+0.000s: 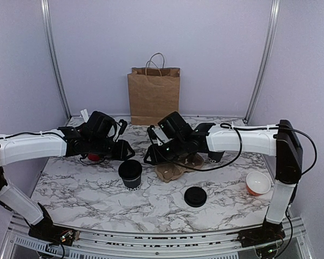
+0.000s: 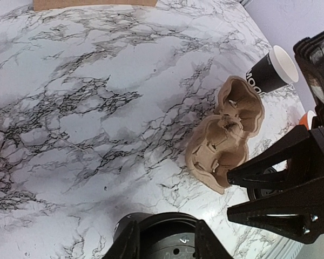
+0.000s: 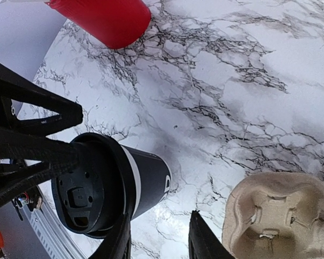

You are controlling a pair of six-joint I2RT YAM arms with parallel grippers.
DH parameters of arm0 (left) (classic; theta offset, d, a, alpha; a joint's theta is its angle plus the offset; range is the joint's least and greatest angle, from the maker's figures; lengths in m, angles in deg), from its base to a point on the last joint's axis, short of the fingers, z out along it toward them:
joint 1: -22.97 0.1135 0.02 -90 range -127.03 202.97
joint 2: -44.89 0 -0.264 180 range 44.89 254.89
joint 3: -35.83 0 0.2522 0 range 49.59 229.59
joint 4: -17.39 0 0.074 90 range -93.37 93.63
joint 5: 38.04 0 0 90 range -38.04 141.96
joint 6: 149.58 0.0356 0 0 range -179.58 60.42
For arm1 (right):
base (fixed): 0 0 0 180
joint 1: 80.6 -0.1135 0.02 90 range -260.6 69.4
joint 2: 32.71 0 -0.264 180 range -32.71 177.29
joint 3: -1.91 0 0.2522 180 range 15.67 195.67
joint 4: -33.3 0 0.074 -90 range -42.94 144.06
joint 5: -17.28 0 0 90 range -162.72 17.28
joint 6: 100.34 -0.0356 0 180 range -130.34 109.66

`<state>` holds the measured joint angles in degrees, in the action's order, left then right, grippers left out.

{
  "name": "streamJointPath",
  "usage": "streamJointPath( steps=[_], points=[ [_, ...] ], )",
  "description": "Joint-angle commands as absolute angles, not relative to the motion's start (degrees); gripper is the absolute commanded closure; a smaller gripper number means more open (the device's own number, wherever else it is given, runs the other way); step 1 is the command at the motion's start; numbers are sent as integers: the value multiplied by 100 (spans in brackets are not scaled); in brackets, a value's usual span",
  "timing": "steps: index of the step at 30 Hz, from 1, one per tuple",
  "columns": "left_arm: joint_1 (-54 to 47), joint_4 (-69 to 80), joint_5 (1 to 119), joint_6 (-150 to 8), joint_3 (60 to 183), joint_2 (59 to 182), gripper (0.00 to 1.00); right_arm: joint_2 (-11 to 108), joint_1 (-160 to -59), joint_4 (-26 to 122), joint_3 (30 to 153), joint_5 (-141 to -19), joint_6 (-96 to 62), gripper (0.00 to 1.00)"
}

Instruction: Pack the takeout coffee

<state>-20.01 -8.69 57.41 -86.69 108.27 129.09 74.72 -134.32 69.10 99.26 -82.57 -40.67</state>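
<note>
The takeout coffee (image 1: 130,175) is a black cup with a black lid and white print near its base, standing left of centre on the marble table. My left gripper (image 1: 128,152) is at its top. In the left wrist view the fingers (image 2: 128,243) flank the lid (image 2: 164,244), and the jaws look slightly parted. My right gripper (image 3: 159,237) is open over bare table, between the coffee (image 3: 146,178) and a brown pulp cup carrier (image 3: 275,216). Its left finger is close beside the cup's side.
The carrier (image 1: 170,171) lies right of the coffee. Behind the right arm stands a second black cup (image 2: 267,73), open-topped and white inside. A red holder (image 1: 93,157) sits under the left arm. A loose black lid (image 1: 195,196), an orange bowl (image 1: 257,183) and a paper bag (image 1: 154,94) are also here.
</note>
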Motion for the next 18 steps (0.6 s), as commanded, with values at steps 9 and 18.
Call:
streamJointPath(
  steps=[9,18],
  points=[
    [-2027,-1498,5305,-8871,10300,12084,64,7563,-13379,6358,9897,-8811,-4097,65],
    [-2071,-1420,5453,-8912,10189,12245,65,7835,-13343,6252,9998,-8955,-4081,65]
  ],
)
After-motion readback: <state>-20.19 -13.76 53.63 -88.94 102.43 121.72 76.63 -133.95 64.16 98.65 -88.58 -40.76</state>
